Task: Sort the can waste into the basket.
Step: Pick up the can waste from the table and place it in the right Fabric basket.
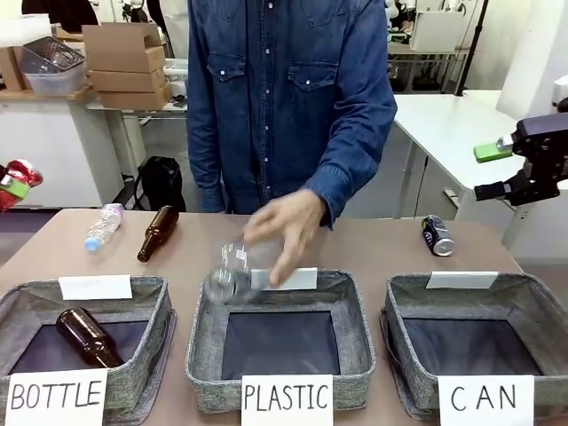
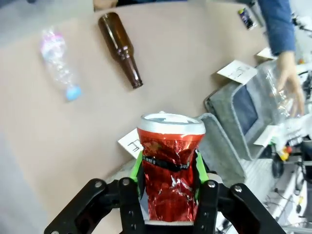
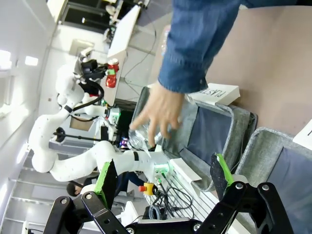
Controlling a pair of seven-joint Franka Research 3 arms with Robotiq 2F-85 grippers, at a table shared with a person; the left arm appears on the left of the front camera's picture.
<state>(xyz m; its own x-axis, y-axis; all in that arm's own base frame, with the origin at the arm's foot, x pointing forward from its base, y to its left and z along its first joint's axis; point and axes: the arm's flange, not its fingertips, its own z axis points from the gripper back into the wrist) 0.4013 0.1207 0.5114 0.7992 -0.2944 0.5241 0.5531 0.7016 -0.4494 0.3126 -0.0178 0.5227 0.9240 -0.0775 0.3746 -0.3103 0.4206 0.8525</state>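
My left gripper (image 2: 168, 168) is shut on the crumpled red can (image 2: 170, 180), held upright between its green pads. In the front view this can (image 1: 18, 173) hangs at the far left edge, above table height. The black can (image 1: 437, 235) lies on the table behind the grey CAN basket (image 1: 524, 291), and is also in the left wrist view (image 2: 245, 18). My right gripper (image 1: 506, 170) hovers high at the right, above that corner. It stands open (image 3: 163, 180) with nothing between its fingers.
A person's hand (image 1: 282, 226) holds a clear plastic bottle (image 1: 229, 271) over the PLASTIC basket (image 1: 206, 342). The BOTTLE basket (image 1: 142, 355) holds a brown bottle (image 1: 87, 337). Another brown bottle (image 1: 157, 233) and a clear bottle (image 1: 103, 225) lie at the back left.
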